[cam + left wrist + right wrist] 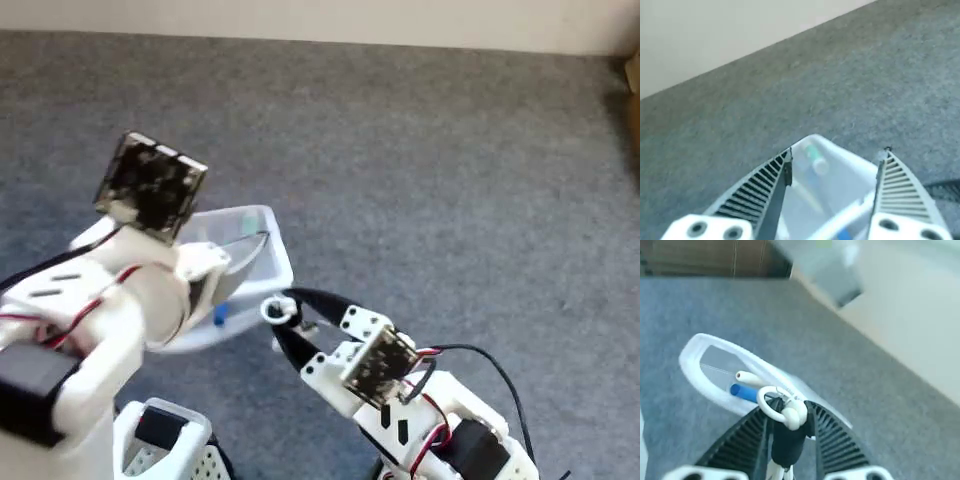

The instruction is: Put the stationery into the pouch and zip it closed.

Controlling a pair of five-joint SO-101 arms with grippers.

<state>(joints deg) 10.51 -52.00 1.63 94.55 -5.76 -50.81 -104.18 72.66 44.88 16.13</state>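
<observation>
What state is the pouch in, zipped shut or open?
Open. The pouch gapes at its mouth, showing a blue pen and a white pen inside; the right gripper is clamped on the zipper pull.

Grey carpet (450,150) meeting a pale cream wall (400,20)

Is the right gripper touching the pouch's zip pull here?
Touching. In the right wrist view the right gripper is clamped on the white zip pull of the pouch.
</observation>
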